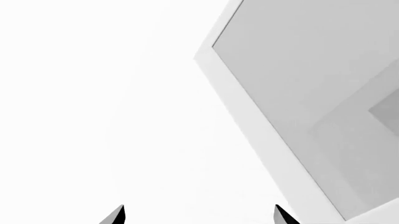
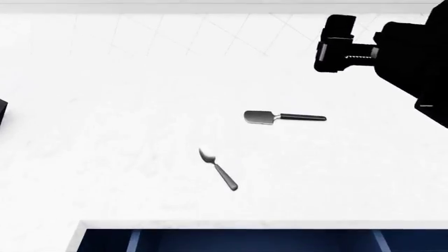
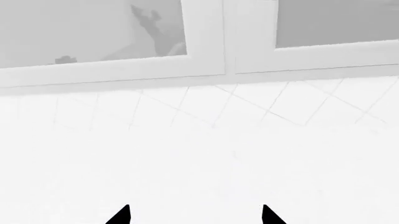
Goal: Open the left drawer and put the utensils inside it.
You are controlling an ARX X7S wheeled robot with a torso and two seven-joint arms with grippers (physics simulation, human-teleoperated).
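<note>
Two utensils lie on the white counter (image 2: 105, 131) in the head view. The spatula (image 2: 284, 117) has its grey blade to the left and its black handle to the right. The spoon (image 2: 218, 169) lies nearer the front edge, bowl away from me. Below that edge a navy-blue drawer (image 2: 252, 241) stands pulled out, only its back part in view. My right gripper (image 3: 195, 214) is open and empty, held above the counter's back right, well apart from the spatula. My left gripper (image 1: 199, 214) is also open and empty, facing white surfaces.
White-framed upper cabinets (image 3: 206, 42) and a tiled wall (image 3: 249, 102) stand behind the counter. The right arm's black body (image 2: 392, 58) fills the head view's upper right. A dark bit of the left arm (image 2: 2, 113) shows at the left edge.
</note>
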